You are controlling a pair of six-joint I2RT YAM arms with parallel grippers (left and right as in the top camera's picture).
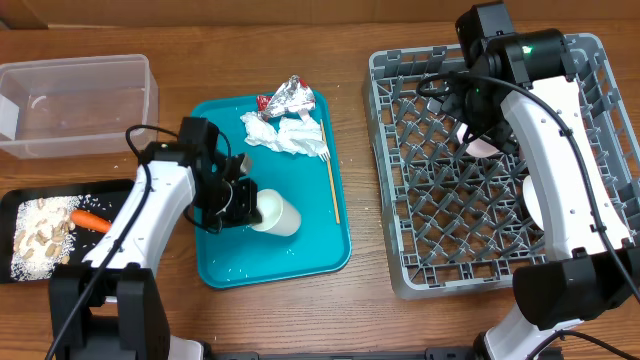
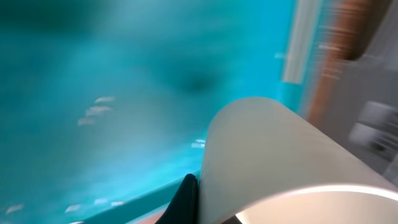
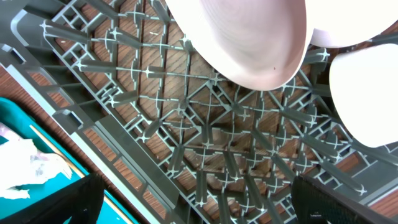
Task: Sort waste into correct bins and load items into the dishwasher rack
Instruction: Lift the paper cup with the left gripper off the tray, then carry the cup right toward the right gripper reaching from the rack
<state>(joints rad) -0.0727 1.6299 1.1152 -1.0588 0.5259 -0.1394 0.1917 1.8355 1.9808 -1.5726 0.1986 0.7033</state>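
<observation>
On the teal tray (image 1: 260, 265), the left end effector (image 1: 248, 203) grasps the white cup (image 1: 278, 213); napkins (image 1: 290, 135), foil wrapper (image 1: 290, 97) and fork (image 1: 332, 190) await sorting. The right end effector (image 1: 470, 115), released, hovers over a racked bowl (image 1: 485, 146); the carrot (image 1: 90, 220) is binned.

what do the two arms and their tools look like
The left arm and right arm share smooth white shells, black joints and a black cable looped alongside. The left tool and right tool are black. A green light glows on the right arm.
</observation>
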